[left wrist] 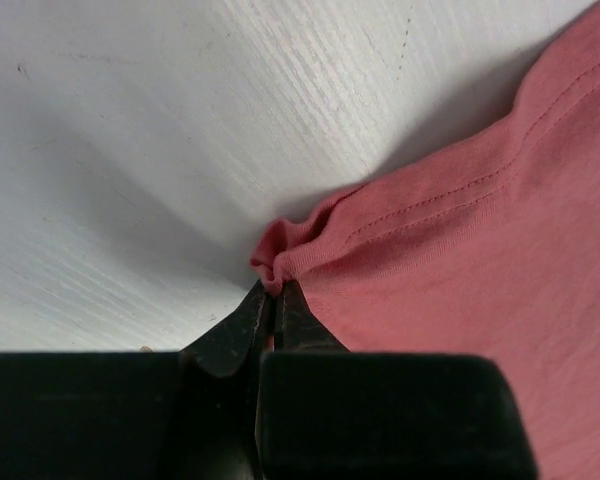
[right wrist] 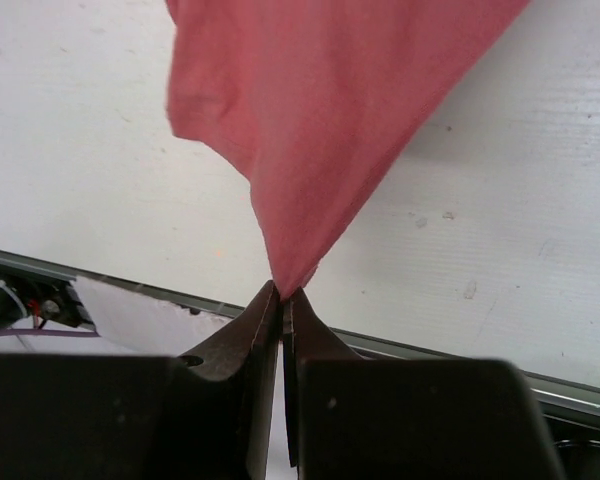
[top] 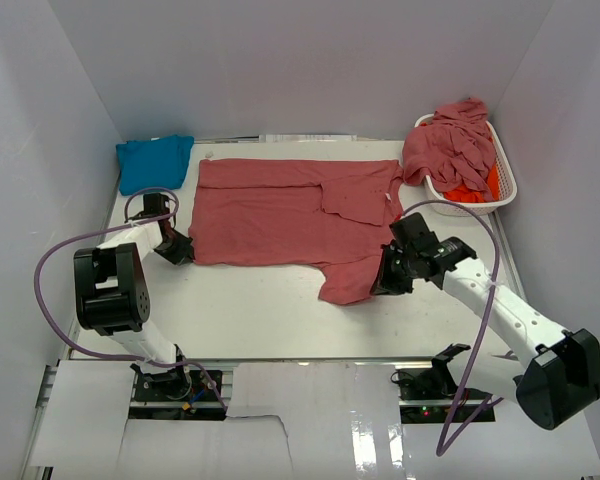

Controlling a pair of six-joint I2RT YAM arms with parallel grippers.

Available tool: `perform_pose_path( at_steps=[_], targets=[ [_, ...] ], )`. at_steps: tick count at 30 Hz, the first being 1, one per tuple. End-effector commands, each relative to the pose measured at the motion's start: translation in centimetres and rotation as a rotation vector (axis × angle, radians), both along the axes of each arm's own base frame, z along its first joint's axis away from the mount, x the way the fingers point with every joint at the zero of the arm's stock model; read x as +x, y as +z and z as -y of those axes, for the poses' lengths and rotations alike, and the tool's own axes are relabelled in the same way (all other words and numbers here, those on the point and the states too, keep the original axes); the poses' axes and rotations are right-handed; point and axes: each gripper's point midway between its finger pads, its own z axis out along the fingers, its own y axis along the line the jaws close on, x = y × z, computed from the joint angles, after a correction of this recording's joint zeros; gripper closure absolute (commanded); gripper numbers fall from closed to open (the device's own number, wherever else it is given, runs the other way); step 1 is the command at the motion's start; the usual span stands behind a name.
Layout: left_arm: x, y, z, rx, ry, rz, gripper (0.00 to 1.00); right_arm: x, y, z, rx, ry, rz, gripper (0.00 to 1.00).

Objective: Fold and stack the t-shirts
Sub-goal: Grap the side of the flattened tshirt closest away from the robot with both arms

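A dusty rose-red t-shirt [top: 280,212] lies spread on the white table, one sleeve folded over its right part. My left gripper [top: 183,250] is shut on the shirt's near left hem corner [left wrist: 272,262], low at the table. My right gripper [top: 385,284] is shut on the shirt's near right sleeve tip [right wrist: 288,278] and holds it lifted off the table. A folded turquoise t-shirt [top: 154,162] lies at the far left. More rose-red shirts [top: 450,148] and an orange one [top: 473,189] are heaped in the white basket [top: 508,190].
The basket stands at the far right against the wall. White walls enclose the table on three sides. The table's near edge and a metal rail [right wrist: 100,275] run on the near side of the right gripper. Purple cables [top: 50,270] loop from both arms.
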Motion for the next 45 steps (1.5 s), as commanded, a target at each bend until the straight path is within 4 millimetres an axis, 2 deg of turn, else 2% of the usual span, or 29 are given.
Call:
perform_pose_path(
  at_steps=[1, 8, 13, 22, 33, 41, 45],
  targets=[
    [-0.1, -0.3, -0.7, 0.044, -0.037, -0.023, 1.00, 1.0, 2.8, -0.5, 0.033, 0.014, 0.024, 0.92],
    [1.3, 1.3, -1.1, 0.065, -0.046, 0.012, 1.00, 3.5, 3.4, 0.3, 0.042, 0.011, 0.036, 0.92],
    [2.3, 2.2, -1.0, 0.053, -0.048, 0.025, 1.00, 5.6, 3.1, 1.0, 0.022, 0.013, 0.039, 0.92],
    [3.6, 3.4, -0.6, 0.034, -0.056, 0.048, 1.00, 9.5, 4.8, 1.5, 0.041, 0.009, 0.083, 0.92],
    [3.7, 3.9, -0.7, 0.082, -0.077, 0.007, 1.00, 12.4, 5.7, 1.6, 0.038, 0.022, 0.112, 0.92],
    [3.9, 4.1, -0.5, 0.069, -0.070, 0.013, 1.00, 16.6, 8.0, 2.7, 0.046, 0.010, 0.158, 0.92],
    [3.9, 4.0, -0.4, 0.066, -0.070, 0.007, 1.00, 17.7, 8.8, 2.6, 0.043, 0.025, 0.175, 0.92]
  ],
)
